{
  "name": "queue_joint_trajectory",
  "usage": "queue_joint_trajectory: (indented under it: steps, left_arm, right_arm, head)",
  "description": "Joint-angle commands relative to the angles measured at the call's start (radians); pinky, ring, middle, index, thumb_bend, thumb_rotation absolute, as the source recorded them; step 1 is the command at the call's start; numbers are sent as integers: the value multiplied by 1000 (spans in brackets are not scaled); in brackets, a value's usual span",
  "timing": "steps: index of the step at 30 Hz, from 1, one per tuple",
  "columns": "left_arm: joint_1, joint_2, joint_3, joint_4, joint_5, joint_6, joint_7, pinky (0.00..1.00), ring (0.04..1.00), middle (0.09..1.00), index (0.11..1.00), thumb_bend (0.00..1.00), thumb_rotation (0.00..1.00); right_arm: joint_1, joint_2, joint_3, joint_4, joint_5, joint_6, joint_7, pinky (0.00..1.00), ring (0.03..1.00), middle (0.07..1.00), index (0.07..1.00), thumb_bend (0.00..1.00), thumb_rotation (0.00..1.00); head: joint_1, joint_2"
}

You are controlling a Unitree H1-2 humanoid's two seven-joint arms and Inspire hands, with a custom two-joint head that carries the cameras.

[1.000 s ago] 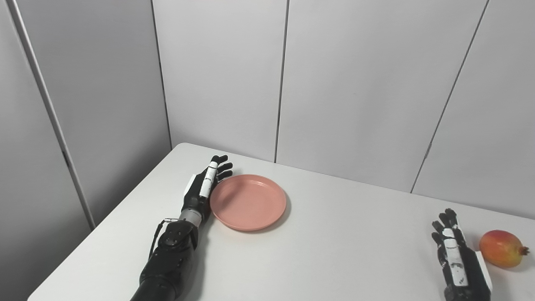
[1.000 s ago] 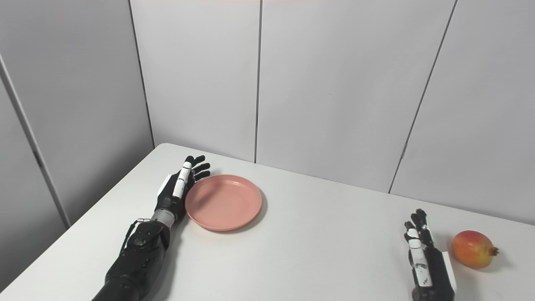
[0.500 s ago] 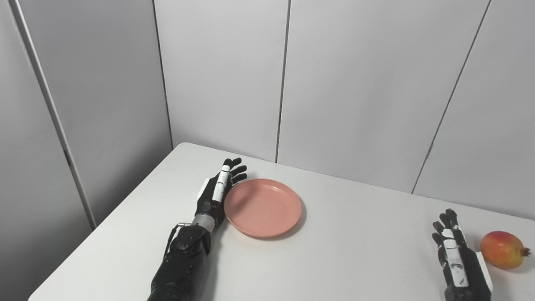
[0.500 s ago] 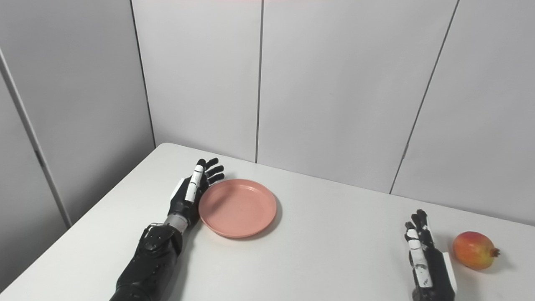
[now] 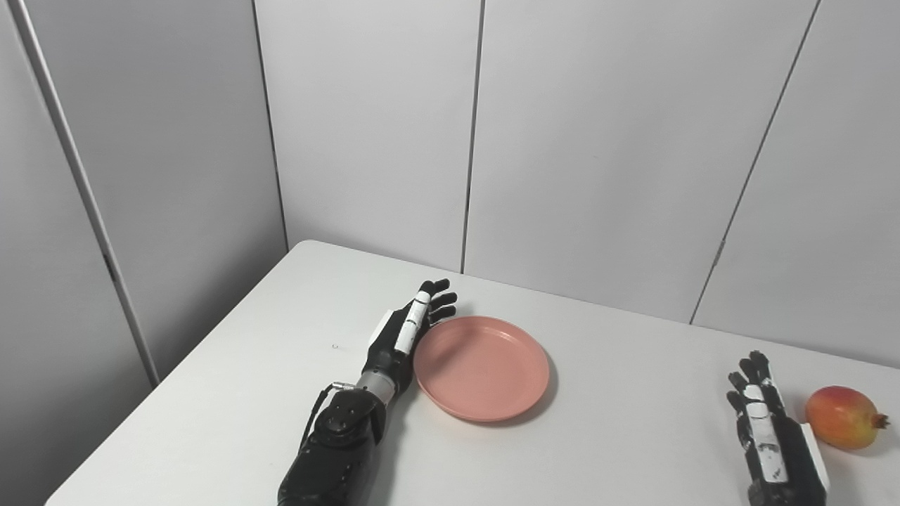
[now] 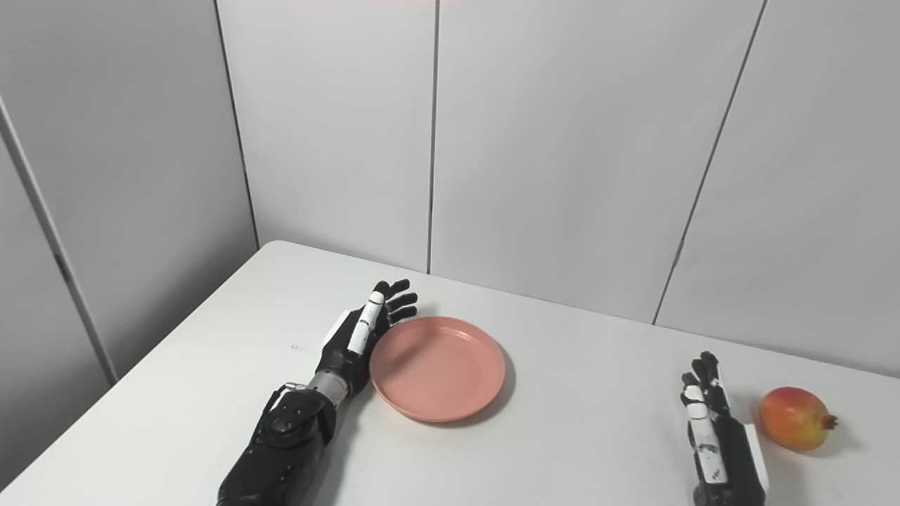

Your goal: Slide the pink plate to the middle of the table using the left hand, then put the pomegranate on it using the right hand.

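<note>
I see my left hand touching the plate from its left, with the pomegranate just right of my right hand.

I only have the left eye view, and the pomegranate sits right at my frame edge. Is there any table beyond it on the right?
Observer: Yes. The right eye view shows bare table continuing past the pomegranate, whose crown points right.
Operator: Anything out there to bump into?
Observer: Nothing shows there except the pomegranate's shadow on the table. The right hand waits open on the pomegranate's left.
</note>
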Motion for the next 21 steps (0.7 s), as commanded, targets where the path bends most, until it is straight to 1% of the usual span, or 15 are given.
queue_joint_trajectory:
  steps: [1, 4, 8, 10, 13, 17, 18, 19, 20, 21]
  left_arm:
    - [-9, -21, -18, -31, 12, 24, 5, 872, 883, 876, 866, 594, 1000]
    - [1, -33, -32, -52, 32, 30, 16, 887, 899, 897, 890, 584, 1000]
    - [21, -50, -49, -97, 48, 47, 28, 876, 908, 913, 911, 575, 1000]
    - [26, -52, -52, -108, 54, 51, 30, 876, 908, 915, 914, 573, 1000]
    - [38, -59, -62, -120, 62, 50, 31, 900, 912, 917, 915, 589, 1000]
    - [52, -60, -80, -135, 85, 44, 35, 900, 909, 916, 914, 571, 1000]
    - [58, -60, -88, -144, 96, 52, 37, 897, 907, 915, 914, 567, 1000]
    - [62, -61, -94, -151, 104, 58, 38, 894, 905, 916, 917, 571, 1000]
    - [67, -60, -97, -159, 103, 67, 33, 893, 904, 916, 917, 572, 1000]
    - [72, -62, -101, -165, 102, 71, 30, 899, 911, 922, 922, 576, 1000]
  right_arm:
    - [-6, 0, 0, -5, 10, -19, 6, 1000, 979, 994, 1000, 520, 842]
    - [-7, 1, 0, 0, 10, -24, 5, 1000, 974, 990, 1000, 543, 836]
    - [-12, 4, 1, 9, 4, -20, -1, 1000, 975, 990, 1000, 536, 843]
    - [-15, 8, 2, 12, 5, -20, -2, 1000, 976, 991, 1000, 538, 842]
    - [-13, 11, 5, 8, -7, -20, -11, 991, 957, 979, 995, 545, 832]
    - [-12, 17, 7, -3, -14, -9, -18, 992, 947, 974, 992, 564, 825]
    - [-10, 20, 9, -8, -16, -2, -20, 992, 948, 973, 993, 568, 823]
    - [-10, 21, 9, -12, -18, 2, -21, 988, 945, 970, 994, 569, 823]
    - [-8, 23, 12, -16, -24, 4, -23, 986, 944, 969, 994, 569, 823]
    - [-8, 23, 17, -17, -35, 4, -28, 983, 944, 968, 995, 573, 828]
  head:
    - [-3, 3]
    - [-14, 10]
    - [-38, 20]
    - [-59, 30]
    - [-73, 34]
    - [-115, 47]
    - [-140, 52]
    - [-140, 52]
    - [-171, 58]
    - [-171, 58]
